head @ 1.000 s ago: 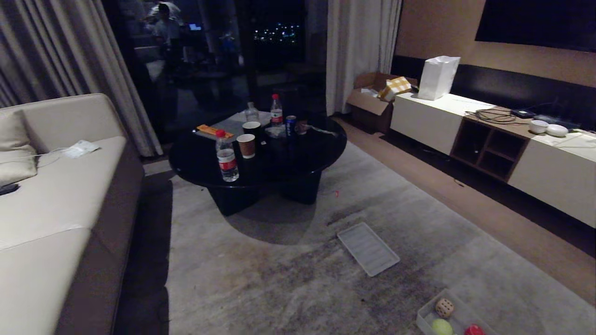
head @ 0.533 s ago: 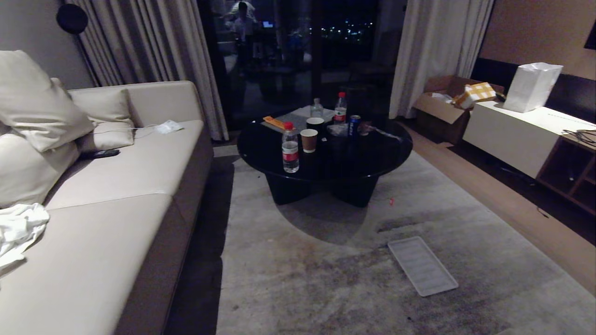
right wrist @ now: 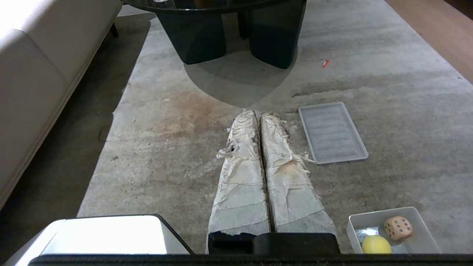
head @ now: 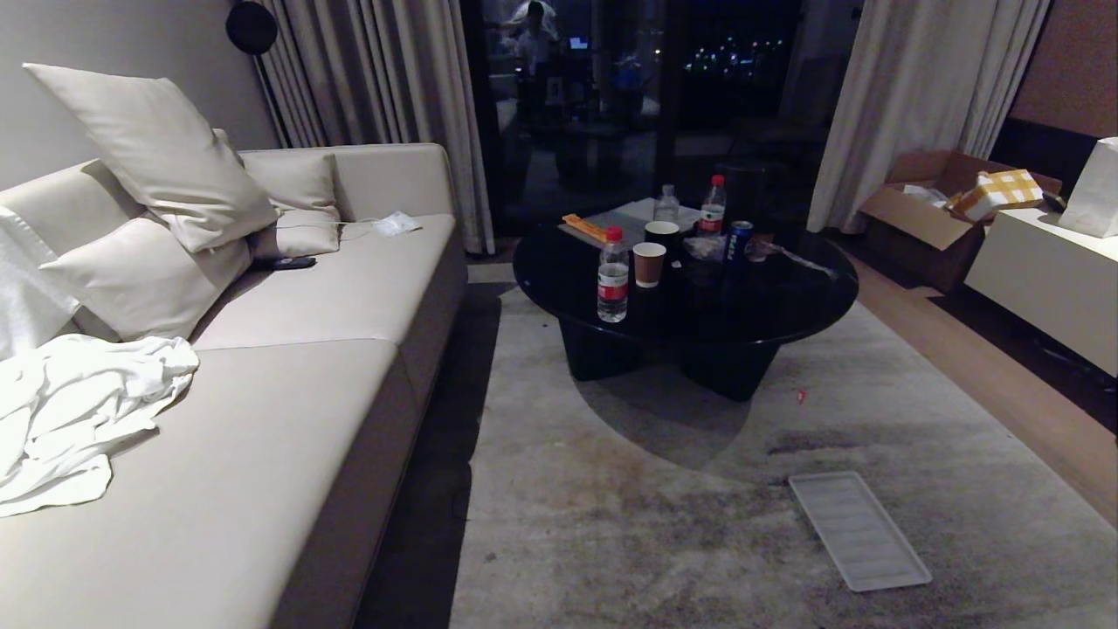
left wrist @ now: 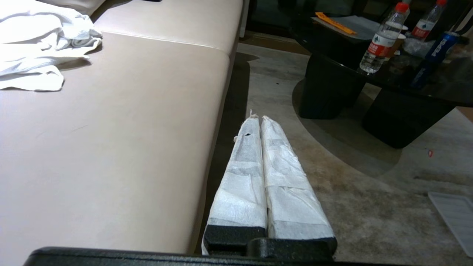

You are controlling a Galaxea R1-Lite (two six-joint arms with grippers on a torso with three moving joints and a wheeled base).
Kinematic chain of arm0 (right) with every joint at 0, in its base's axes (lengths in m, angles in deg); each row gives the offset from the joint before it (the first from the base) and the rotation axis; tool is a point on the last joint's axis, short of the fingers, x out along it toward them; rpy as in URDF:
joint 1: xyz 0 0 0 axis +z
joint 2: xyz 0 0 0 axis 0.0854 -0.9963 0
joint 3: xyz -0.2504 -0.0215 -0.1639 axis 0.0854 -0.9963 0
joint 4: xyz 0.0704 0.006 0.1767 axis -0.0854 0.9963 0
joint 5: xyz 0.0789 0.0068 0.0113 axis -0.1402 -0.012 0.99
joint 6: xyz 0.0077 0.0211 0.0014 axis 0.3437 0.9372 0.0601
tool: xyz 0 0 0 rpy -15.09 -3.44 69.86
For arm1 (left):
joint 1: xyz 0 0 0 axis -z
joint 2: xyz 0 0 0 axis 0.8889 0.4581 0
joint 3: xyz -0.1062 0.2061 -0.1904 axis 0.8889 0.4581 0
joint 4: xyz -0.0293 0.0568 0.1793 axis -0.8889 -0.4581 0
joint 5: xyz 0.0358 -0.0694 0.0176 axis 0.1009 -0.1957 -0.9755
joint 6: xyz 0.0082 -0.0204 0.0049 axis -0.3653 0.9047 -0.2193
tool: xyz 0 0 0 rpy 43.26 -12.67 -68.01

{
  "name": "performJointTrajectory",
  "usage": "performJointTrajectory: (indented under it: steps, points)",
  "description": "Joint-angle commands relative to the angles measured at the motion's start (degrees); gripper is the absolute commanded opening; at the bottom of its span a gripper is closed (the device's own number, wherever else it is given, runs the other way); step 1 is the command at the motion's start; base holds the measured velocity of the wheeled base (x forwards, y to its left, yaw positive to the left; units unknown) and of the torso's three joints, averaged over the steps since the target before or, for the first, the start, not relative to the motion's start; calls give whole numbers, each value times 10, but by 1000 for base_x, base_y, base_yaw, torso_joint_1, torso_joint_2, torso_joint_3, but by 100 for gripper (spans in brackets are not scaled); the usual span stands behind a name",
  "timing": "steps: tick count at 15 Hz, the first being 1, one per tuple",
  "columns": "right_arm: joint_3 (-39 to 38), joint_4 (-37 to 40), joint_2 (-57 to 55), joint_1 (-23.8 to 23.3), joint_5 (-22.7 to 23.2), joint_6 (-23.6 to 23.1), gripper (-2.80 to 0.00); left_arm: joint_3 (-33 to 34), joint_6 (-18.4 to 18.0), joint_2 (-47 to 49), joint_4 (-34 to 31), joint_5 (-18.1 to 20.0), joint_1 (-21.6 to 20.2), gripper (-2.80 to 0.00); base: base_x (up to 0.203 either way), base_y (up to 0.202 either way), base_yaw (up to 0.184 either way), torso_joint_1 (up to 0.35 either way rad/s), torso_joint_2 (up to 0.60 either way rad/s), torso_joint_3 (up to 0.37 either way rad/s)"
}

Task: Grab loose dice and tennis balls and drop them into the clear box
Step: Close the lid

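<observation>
I'm looking thru the head cam at a living room: beige sofa [head: 288,411] on the left w/ pillows and a crumpled white cloth [head: 79,411], round black coffee table [head: 699,288] ahead carrying water bottles, paper cups and a can, grey rug [head: 681,507] underneath. Neither arm is showing in the head view. The flat ribbed clear lid [head: 859,529] is lying on the rug, front-right of the table. On the right wrist cam I'm seeing the right gripper [right wrist: 258,115], tape-wrapped fingers pressed together, empty, hanging over the rug just beside that lid. The clear box [right wrist: 417,216] is sitting on the rug near that gripper's base, w/ a beige die [right wrist: 398,228] and a tennis ball [right wrist: 376,245] inside. Left gripper [left wrist: 257,119] is also pressed together, empty, hanging by the sofa's front edge.
</observation>
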Motion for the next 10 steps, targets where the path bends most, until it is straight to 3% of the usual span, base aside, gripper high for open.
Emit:
performJointTrajectory:
  steps: [1, 3, 10]
  points:
    - [0, 1, -1, 0, -1, 0, -280, 1, 1, 1, 0, -1, 0, -280, 0, 0, 0, 0, 0, 0]
    - [0, 1, -1, 0, -1, 0, -280, 1, 1, 1, 0, -1, 0, -280, 41, 0, -1, -1, -1, 3]
    - [0, 1, -1, 0, -1, 0, -280, 1, 1, 1, 0, -1, 0, -280, 180, 0, 0, 2, 1, 2]
